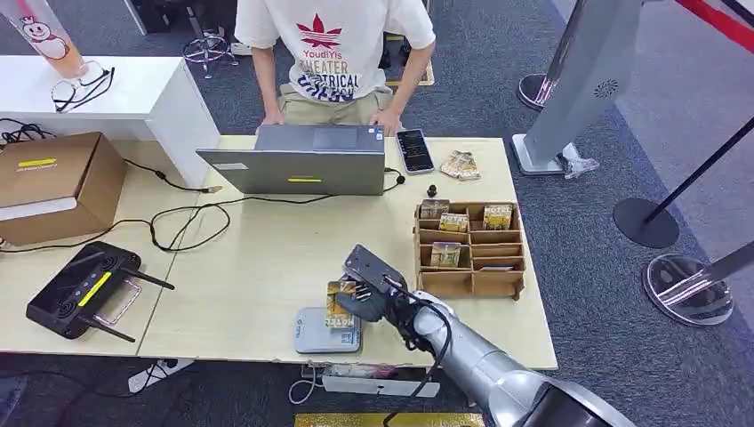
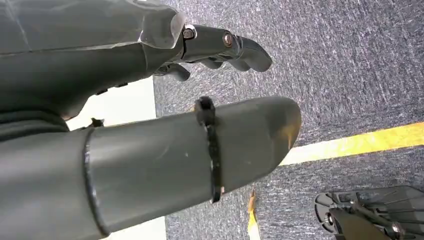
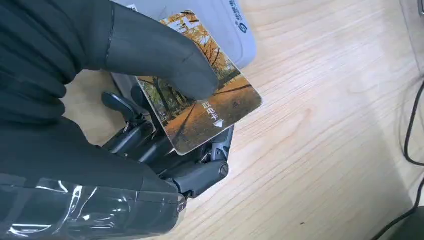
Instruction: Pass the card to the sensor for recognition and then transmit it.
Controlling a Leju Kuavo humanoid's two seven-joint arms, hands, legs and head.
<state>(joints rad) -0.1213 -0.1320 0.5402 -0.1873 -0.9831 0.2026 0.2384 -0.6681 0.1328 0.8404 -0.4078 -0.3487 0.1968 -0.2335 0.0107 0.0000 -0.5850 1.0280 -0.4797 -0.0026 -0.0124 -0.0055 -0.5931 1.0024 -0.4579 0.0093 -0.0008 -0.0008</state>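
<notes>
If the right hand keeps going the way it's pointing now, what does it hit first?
Most likely the grey card reader: the right hand holds the card over it, pointing towards the robot's left. Past the reader lies bare tabletop. The gap between card and reader is unclear.

Laptop (image 1: 298, 160), phone (image 1: 414, 150), cardboard box (image 1: 55, 185)

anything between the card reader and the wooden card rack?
Only the right hand holding the card over the reader; beyond it, bare tabletop up to the rack, per head view.
</notes>
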